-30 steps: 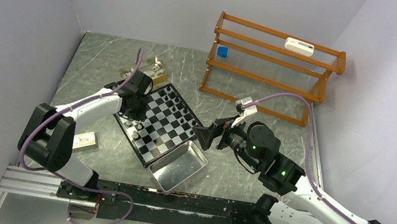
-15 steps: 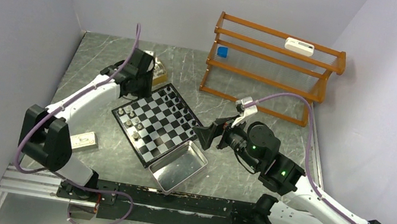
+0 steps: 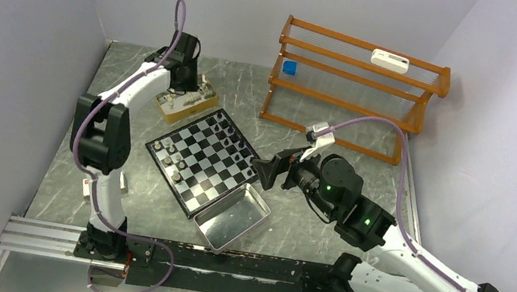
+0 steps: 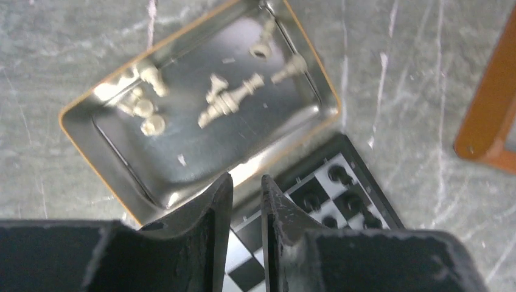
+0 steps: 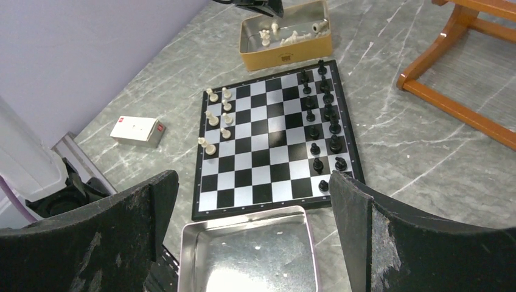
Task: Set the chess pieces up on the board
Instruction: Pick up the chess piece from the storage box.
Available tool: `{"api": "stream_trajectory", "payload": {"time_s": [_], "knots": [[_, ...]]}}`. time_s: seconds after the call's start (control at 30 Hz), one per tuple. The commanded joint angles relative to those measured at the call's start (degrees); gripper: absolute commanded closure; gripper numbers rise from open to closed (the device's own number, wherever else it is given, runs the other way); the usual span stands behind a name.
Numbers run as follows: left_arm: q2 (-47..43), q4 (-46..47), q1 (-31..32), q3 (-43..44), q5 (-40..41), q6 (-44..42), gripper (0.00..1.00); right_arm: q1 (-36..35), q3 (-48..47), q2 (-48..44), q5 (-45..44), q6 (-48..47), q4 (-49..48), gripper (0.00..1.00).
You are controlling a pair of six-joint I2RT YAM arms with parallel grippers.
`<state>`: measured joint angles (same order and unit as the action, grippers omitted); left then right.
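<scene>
The board lies mid-table. Several cream chess pieces stand along its left side and black ones fill its right side. More cream pieces lie loose in the gold box behind the board's far corner. My left gripper hovers over the box's near edge, where the box meets the board's corner. Its jaws stand a narrow gap apart with nothing between them. My right gripper is wide open and empty, high at the board's near-right side.
An empty shiny metal tray sits against the board's near edge, under my right gripper. A wooden rack stands at the back right. A small white box lies left of the board.
My left arm has swung back from the board's left side to above the gold box. My right arm has barely moved.
</scene>
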<state>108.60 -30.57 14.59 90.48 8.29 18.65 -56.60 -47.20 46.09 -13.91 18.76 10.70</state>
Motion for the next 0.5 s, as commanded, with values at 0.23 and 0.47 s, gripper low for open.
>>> {"api": "stream_trajectory", "payload": {"time_s": [0.23,0.47], "knots": [[14.6,3.9,-3.8,13.5,-2.0,-1.8,0.72,0.2,-5.4,3.4,-2.9,-2.6,1.6,0.00],[18.0,6.4,-4.6,13.7,-2.5,-3.2,0.73,0.1,-6.4,4.0,-2.8,-2.5,1.8,0.00]]}}
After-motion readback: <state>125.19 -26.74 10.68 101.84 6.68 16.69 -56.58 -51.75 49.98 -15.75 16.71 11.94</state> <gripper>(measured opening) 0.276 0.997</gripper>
